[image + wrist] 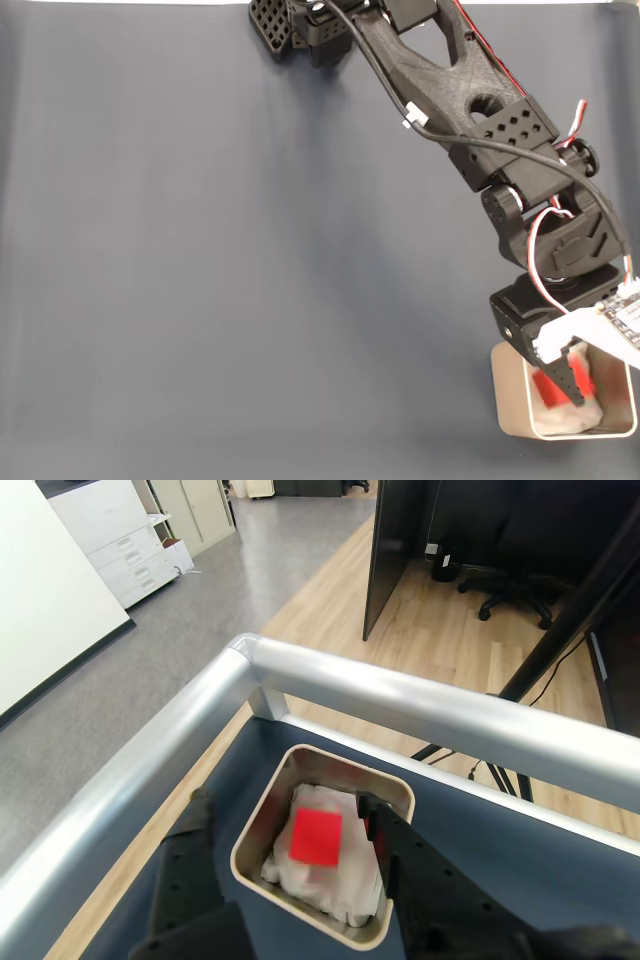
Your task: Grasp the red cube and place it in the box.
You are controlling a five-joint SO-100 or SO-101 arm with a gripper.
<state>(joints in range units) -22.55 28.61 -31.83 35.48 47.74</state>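
The red cube (316,837) lay on the white lining inside the box (262,813), which sat near the corner of the dark counter (220,280). The pincer (290,830) hung above the box with its jaws spread wide, holding nothing.

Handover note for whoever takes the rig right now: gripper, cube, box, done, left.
Gripper: open, hanging over the box, one finger on each side of it in the wrist view, holding nothing.
Red cube: lying on the white lining inside the box, free of both fingers.
Box: at the lower right of the dark mat in the fixed view, near the table's metal edge rail.
Done: cube grasped, carried and released in the box.
Left: lift the arm clear of the box; nothing else looks open.
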